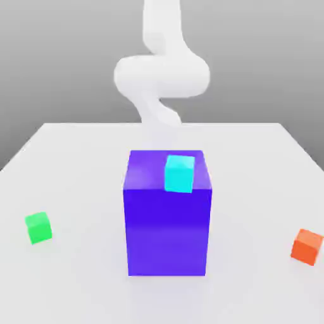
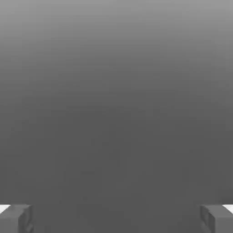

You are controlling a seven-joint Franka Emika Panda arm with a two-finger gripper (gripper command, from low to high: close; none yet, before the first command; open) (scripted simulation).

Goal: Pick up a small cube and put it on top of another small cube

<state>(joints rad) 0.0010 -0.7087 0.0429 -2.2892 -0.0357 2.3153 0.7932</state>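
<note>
We are seeing the pincer spread wide, gripping nothing. The small cyan cube is sitting atop the purple block, apart from the pincer. We are advising centring above it, squaring to its faces and descending straight.

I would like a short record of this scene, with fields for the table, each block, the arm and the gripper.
table: white table, seen in the exterior view
big block: purple block, upright near the table's middle
cyan cube: cyan cube, resting on top of the purple block
green cube: green cube, on the table at the exterior view's left
orange cube: orange cube, on the table at the exterior view's right
arm: white arm, behind the purple block
gripper: gripper, open, holding nothing
</note>
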